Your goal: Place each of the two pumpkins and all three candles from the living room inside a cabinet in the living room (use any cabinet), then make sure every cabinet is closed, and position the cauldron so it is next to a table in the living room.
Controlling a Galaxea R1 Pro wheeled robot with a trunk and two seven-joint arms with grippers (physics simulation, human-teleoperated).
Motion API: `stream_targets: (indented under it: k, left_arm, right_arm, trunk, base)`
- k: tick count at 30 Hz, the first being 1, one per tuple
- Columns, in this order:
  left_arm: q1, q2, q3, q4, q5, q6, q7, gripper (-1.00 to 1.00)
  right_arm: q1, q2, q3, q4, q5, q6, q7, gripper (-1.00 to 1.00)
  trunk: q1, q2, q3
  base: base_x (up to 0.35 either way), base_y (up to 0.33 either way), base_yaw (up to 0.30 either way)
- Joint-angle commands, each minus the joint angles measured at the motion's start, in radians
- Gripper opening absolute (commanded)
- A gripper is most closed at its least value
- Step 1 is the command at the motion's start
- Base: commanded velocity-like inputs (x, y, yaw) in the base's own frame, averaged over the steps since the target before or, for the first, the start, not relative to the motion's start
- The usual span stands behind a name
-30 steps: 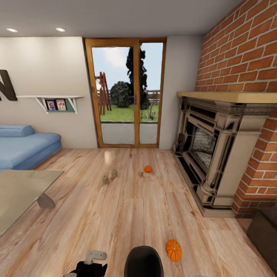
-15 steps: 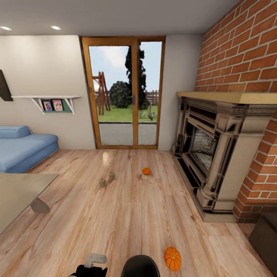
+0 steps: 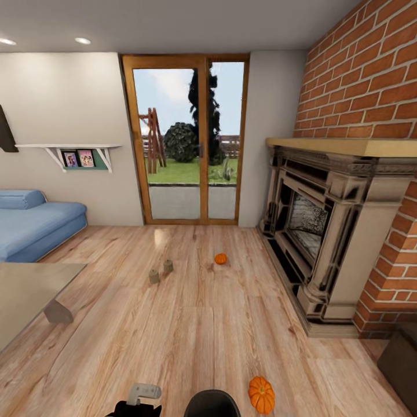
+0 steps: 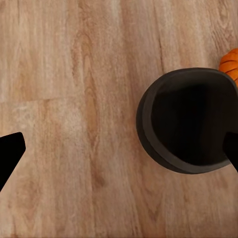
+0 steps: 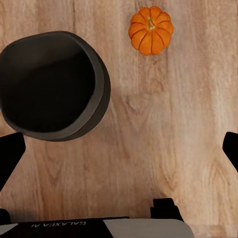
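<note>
While scanning from the left: blue sofa (image 3: 35, 226), then grey surface (image 3: 23, 289) at the near left edge. Two candles (image 3: 160, 271) side by side on the plank floor (image 3: 191, 336), mid-room; third not spotted. Far pumpkin (image 3: 220, 259) right of them, loose on the floor. Left pincer (image 4: 119, 151) spread wide, empty, left of the dark cauldron (image 3: 212, 404). Near pumpkin (image 3: 262, 394) just beside the cauldron. Right pincer (image 5: 119, 148) wide, empty. Fireplace (image 3: 324, 231) far right; dark cabinet (image 3: 399, 359) corner beyond. Nothing stowed yet; all steps seemingly pending.
</note>
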Motion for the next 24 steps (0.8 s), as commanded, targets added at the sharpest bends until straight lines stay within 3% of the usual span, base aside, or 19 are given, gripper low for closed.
stream_targets:
  k: [1, 3, 7, 9, 10, 13, 16, 20, 24]
  left_arm:
    - [0.0, -0.001, 0.001, -0.001, -0.001, 0.005, -0.003, 1.0]
    - [0.0, -0.002, 0.001, -0.001, 0.0, 0.005, -0.003, 1.0]
    - [-0.001, -0.01, 0.001, 0.011, 0.0, 0.005, -0.004, 1.0]
    - [-0.005, -0.027, 0.0, 0.046, 0.002, 0.006, -0.003, 1.0]
    - [-0.019, -0.04, 0.0, 0.069, 0.003, 0.007, 0.0, 1.0]
    - [-0.084, -0.054, 0.0, 0.129, 0.0, 0.012, 0.005, 1.0]
    - [-0.155, -0.061, 0.001, 0.231, 0.002, 0.009, 0.006, 1.0]
    - [-0.252, -0.067, 0.003, 0.399, 0.008, -0.037, 0.007, 1.0]
    - [-0.303, -0.072, 0.006, 0.485, 0.009, -0.074, 0.008, 1.0]
  right_arm:
    - [-0.023, 0.009, 0.016, 0.012, 0.0, 0.011, -0.004, 1.0]
    - [-0.063, 0.017, 0.035, 0.043, 0.0, 0.018, -0.015, 1.0]
    - [-0.222, 0.044, 0.069, 0.169, -0.003, 0.053, -0.093, 1.0]
    - [-0.302, 0.059, 0.075, 0.248, -0.003, 0.075, -0.116, 1.0]
    - [-0.351, 0.065, 0.077, 0.296, -0.003, 0.083, -0.125, 1.0]
    - [-0.417, 0.071, 0.079, 0.367, -0.019, 0.089, -0.136, 1.0]
    - [-0.444, 0.071, 0.079, 0.415, -0.05, 0.082, -0.147, 1.0]
    - [-0.462, 0.07, 0.079, 0.514, -0.07, 0.006, -0.157, 1.0]
    - [-0.483, 0.069, 0.079, 0.6, -0.073, -0.034, -0.16, 1.0]
  trunk:
    - [0.0, -0.001, -0.001]
    - [0.0, -0.001, -0.001]
    - [0.0, -0.001, -0.001]
    - [0.0, -0.001, -0.001]
    - [0.0, -0.001, -0.001]
    - [0.0, -0.001, -0.001]
    - [0.0, -0.001, -0.001]
    - [0.0, -0.001, -0.001]
    - [0.0, -0.001, -0.001]
  base:
    - [0.002, 0.0, 0.0]
    - [0.002, 0.0, 0.0]
    - [0.0, 0.0, 0.0]
    - [0.0, 0.0, 0.0]
    - [0.0, 0.0, 0.0]
    - [0.0, 0.0, 0.0]
    - [0.0, 0.0, 0.0]
    - [0.0, 0.0, 0.0]
    - [0.0, 0.0, 0.0]
